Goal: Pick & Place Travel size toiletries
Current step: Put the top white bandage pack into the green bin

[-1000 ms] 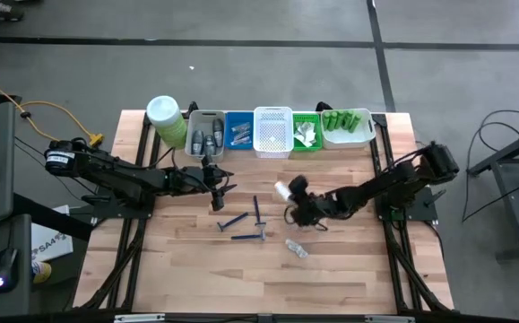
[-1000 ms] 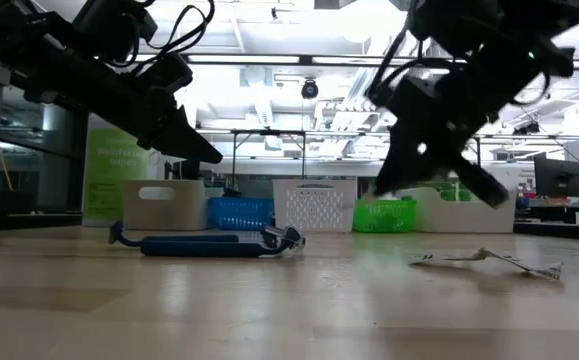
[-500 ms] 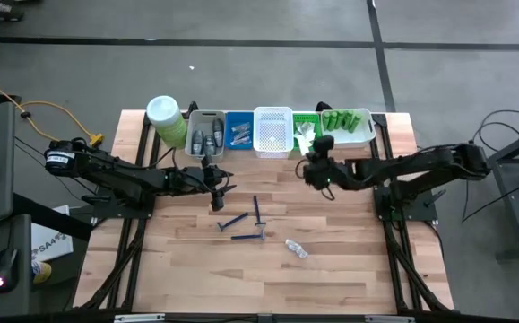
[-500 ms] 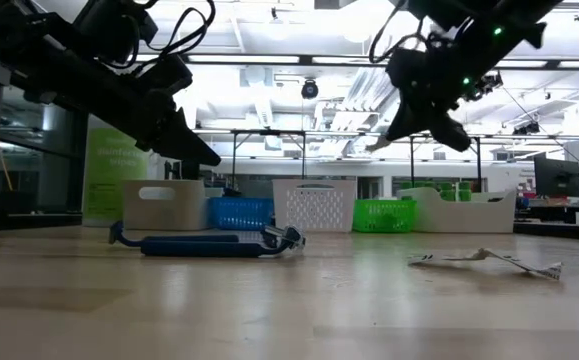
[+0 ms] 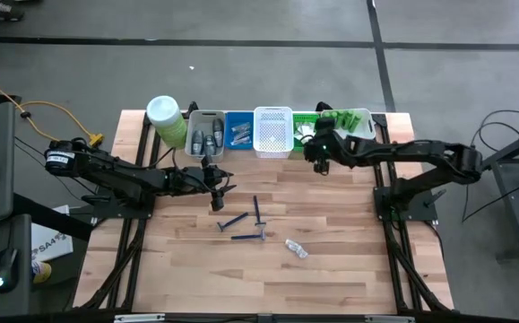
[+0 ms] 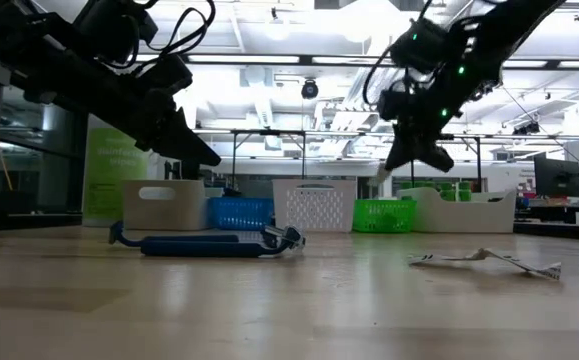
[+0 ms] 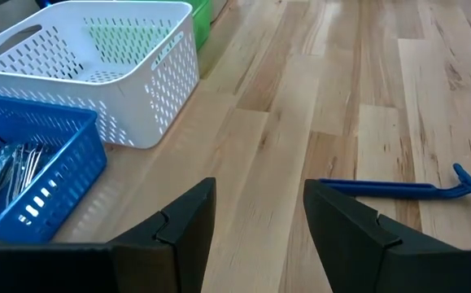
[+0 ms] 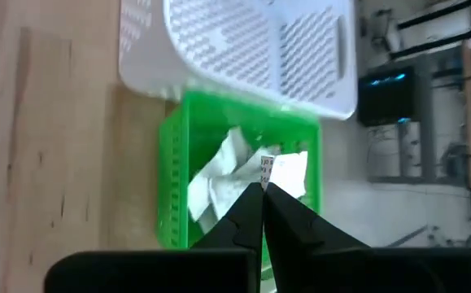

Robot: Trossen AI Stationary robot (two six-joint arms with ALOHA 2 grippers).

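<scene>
- toward the left of the high view, the left gripper [image 5: 219, 187] is seen low over the bare light wooden table [image 5: 331, 269], just below the grey bin [image 5: 206, 132]; its fingers [image 7: 345, 224] stand apart with nothing between them.
- at centre, three thin blue disposable razors [image 5: 247, 222] lie loose on the wood, with a clear crumpled sachet [image 5: 297, 248] to their lower right.
- in the upper centre-right, the right gripper [image 5: 314, 151] is held at the small green plastic basket [image 5: 306, 131], its fingertips pressed together on a small white sachet [image 8: 286, 169], just above the white sachets already in the basket.
- a release at the near rim could, it is judged, let the sachet drop onto the table or into the white perforated basket [image 5: 273, 131] beside it.
</scene>
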